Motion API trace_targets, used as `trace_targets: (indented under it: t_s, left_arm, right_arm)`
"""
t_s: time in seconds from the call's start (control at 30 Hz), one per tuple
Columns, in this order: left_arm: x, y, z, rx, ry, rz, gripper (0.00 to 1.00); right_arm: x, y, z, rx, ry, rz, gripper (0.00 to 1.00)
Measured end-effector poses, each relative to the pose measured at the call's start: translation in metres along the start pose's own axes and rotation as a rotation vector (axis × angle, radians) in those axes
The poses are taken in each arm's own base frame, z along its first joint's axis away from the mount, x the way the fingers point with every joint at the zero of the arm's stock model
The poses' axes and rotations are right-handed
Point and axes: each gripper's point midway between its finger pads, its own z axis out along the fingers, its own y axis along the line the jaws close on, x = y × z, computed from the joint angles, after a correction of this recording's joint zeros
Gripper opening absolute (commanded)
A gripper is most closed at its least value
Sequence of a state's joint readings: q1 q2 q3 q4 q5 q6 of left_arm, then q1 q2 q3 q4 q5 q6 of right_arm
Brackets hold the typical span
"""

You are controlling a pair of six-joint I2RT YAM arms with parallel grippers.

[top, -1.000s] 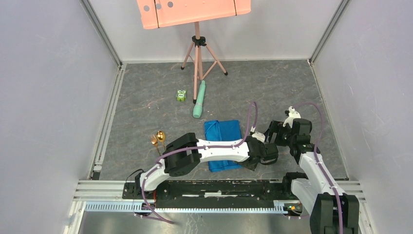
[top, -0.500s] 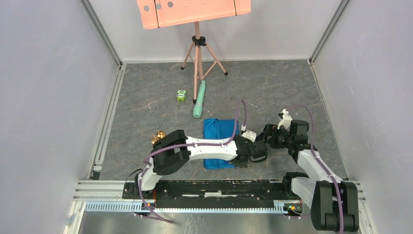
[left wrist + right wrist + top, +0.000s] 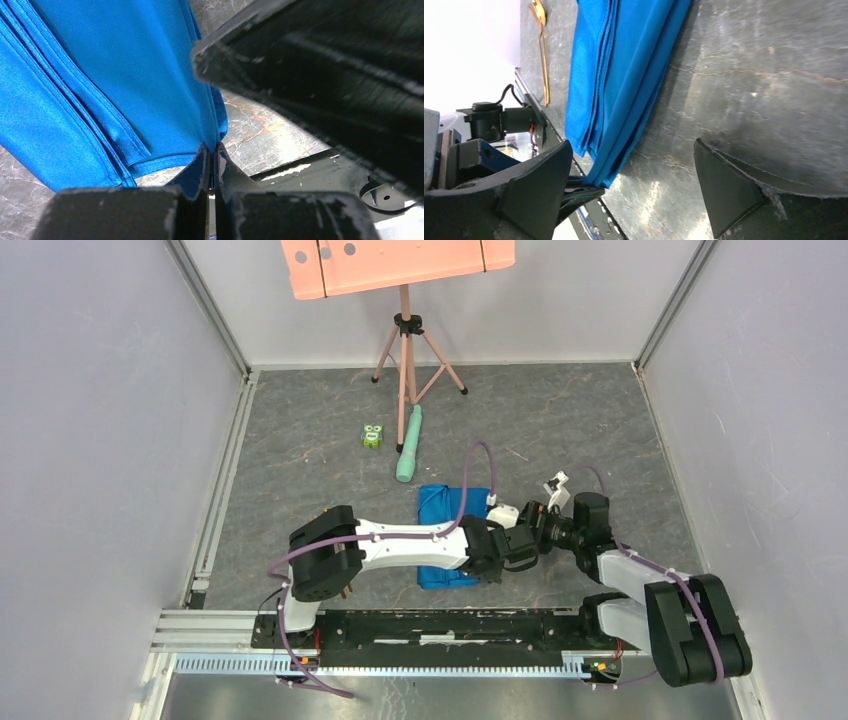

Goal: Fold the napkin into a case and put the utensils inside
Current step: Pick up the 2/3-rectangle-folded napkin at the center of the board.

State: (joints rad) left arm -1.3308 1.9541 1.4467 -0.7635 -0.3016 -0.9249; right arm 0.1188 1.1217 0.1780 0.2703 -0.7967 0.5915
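The grey counter (image 3: 560,420) held the napkin (image 3: 447,503) part-folded, left claw (image 3: 212,150) pinching its near corner. The right claw (image 3: 633,145) gaped; utensils (image 3: 544,55) lay outside.

My left arm (image 3: 400,545) and right arm (image 3: 625,570) look alike: white link shells between chunky black joint housings. A thin purple cable (image 3: 478,465) runs along each. The left tool (image 3: 212,156) has matte black fingers (image 3: 150,210), scuffed pale at the edges.

Bright blue ribbed cloth napkin (image 3: 441,502) on dark grey stone-patterned tabletop (image 3: 300,440) veined pale and rust; slender gold metal utensils (image 3: 544,60); pale green tube (image 3: 409,445); salmon-pink flat board (image 3: 400,262).
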Motion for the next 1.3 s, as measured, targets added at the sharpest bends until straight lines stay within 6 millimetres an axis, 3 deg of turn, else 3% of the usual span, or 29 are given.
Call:
trace_targets:
  t_s: [0.2,0.57,0.93,1.3]
  left_arm:
    - [0.003,0.002,-0.002,0.008,0.004,-0.001,0.02]
    - [-0.001,0.002,-0.017,0.042,-0.013,-0.012,0.02]
    - [0.001,0.005,-0.016,0.043,-0.012,-0.012,0.02]
    - [0.001,0.003,-0.015,0.052,-0.012,-0.014,0.02]
  right_arm:
    - [0.01,0.011,0.012,-0.049,0.011,0.055,0.89]
    - [0.007,0.014,0.026,-0.055,-0.009,0.129,0.79]
    - [-0.001,0.006,0.038,-0.033,-0.041,0.184,0.6]
    - [-0.01,0.001,0.049,-0.038,-0.056,0.23,0.54]
